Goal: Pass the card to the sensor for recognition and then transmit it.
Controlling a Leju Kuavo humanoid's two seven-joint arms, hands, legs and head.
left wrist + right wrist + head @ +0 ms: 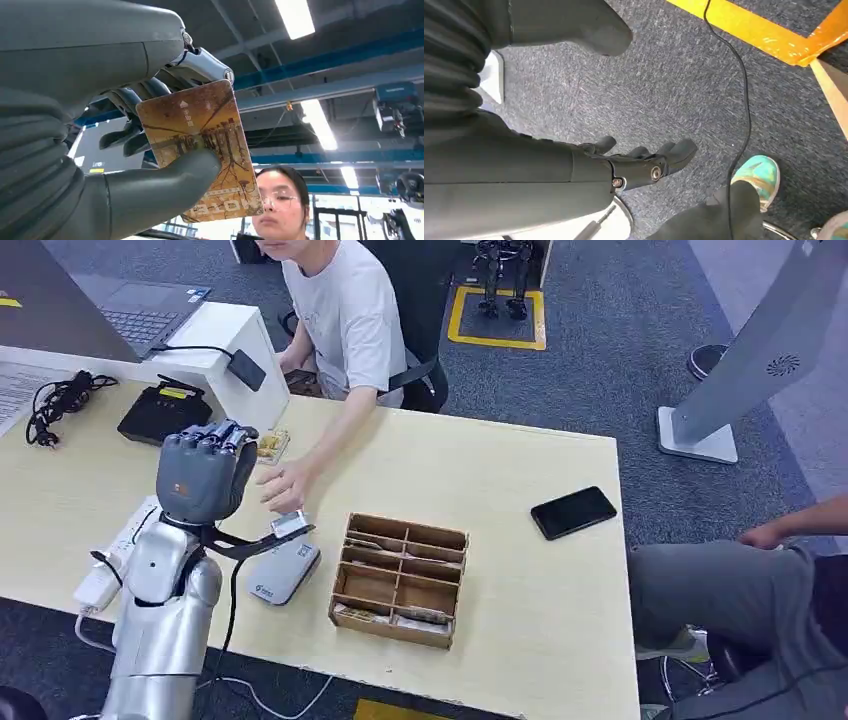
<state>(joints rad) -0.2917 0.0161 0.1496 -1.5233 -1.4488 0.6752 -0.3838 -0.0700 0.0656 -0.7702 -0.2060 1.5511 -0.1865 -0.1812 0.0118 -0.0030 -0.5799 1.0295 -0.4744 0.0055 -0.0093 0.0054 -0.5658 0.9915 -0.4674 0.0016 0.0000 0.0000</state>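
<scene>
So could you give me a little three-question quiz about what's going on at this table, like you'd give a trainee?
1. True or false: the left hand holds a card.
2. What lies on the table beside the wooden tray? A) black phone B) red mug C) scissors
3. Fill in: the right hand hangs over the ____.

Key: 1 true, pinched between the thumb and fingers. 2 A. 3 carpet floor, holding nothing.

card [200,145] in left hand [125,165]: small white arrow and print near one end, big pale letters at the other, none legible.
</scene>
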